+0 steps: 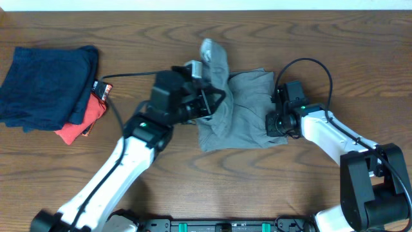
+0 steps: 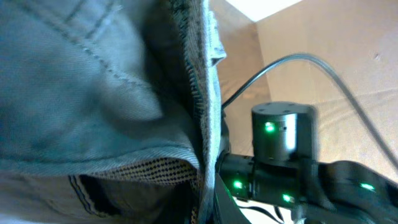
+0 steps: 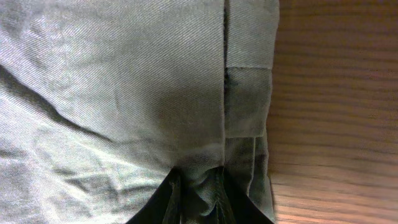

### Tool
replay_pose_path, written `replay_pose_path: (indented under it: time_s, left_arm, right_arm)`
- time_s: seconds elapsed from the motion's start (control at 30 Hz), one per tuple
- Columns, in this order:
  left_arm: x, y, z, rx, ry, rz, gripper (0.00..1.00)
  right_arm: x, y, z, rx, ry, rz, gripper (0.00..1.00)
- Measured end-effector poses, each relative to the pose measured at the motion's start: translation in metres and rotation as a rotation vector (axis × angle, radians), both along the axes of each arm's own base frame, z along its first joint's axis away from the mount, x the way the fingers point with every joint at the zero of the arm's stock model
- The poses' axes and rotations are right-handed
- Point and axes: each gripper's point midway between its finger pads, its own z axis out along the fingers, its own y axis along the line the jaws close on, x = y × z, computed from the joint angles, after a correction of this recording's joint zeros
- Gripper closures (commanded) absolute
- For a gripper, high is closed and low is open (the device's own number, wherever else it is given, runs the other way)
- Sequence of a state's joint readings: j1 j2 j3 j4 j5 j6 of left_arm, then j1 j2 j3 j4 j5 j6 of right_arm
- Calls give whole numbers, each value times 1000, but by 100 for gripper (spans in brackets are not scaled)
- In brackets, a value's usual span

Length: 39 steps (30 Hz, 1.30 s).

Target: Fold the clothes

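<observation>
Grey shorts (image 2: 93,93) fill the left wrist camera at close range, stitched seams and a strip of pale mesh lining on show. The left gripper (image 1: 207,98) pinches a raised flap of the garment, its fingers largely buried in cloth. At the shorts' right edge, the right gripper (image 3: 199,202) is clamped on a bunched hem, its black fingers (image 3: 166,200) pressing the fabric between them. The shorts lie on the wooden table (image 1: 335,45) between the two arms, most of the cloth spread flat and one portion lifted and curling over. The right arm (image 2: 283,134), its wrist lit green, shows just beyond the shorts' hanging edge. Well to the left of the shorts, a dark navy folded garment (image 1: 45,84) rests on a red-orange folded garment (image 1: 77,129).
</observation>
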<state>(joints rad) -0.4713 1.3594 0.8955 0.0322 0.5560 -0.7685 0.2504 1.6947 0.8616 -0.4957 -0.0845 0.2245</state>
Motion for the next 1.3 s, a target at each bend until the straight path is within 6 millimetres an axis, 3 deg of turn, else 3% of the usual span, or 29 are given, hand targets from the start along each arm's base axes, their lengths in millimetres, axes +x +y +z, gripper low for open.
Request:
replay_pose_path:
  time_s: [0.17,0.23,0.33,0.47,0.53,0.6,0.73,0.83,0.93,1.0,1.07,1.17,1.3]
  left_arm:
    - [1,-34,-23,-19,30,-49,92]
    - [1,-47,-27,-32,16,-72,68]
    - [-1,-64,-28,-59,4,-99,58]
    - [-3,-70,-25,-76,-7,-110,56]
    - [3,-66,-21,-87,-26,-99,56]
    - [16,-55,-17,-92,-48,-69,56]
    - [50,-16,-20,-55,-77,57,56]
    - [70,12,-25,-8,-100,147,56]
    - [76,22,-39,43,-88,175,56]
    - [74,23,-58,83,-45,168,57]
    - [70,22,-86,128,26,159,57]
    - [56,21,-130,196,146,129,57]
    - [29,15,-169,261,277,68,57]
  right_arm:
    - [-1,4,0,7,4,-10,78]
    - [-1,5,0,15,7,-18,72]
    - [-6,8,1,34,33,-15,69]
    - [-34,0,5,5,162,-28,66]
    - [-46,-15,14,-47,223,-69,65]
    - [-39,-35,38,-91,209,-133,64]
    - [11,-57,117,-62,-38,-231,64]
    - [32,-44,185,46,-244,-191,63]
    - [30,-15,219,180,-330,-80,64]
    - [24,8,220,241,-316,-7,64]
    - [16,32,209,288,-266,68,64]
    - [-1,59,177,318,-158,150,65]
    - [-26,76,124,313,7,198,69]
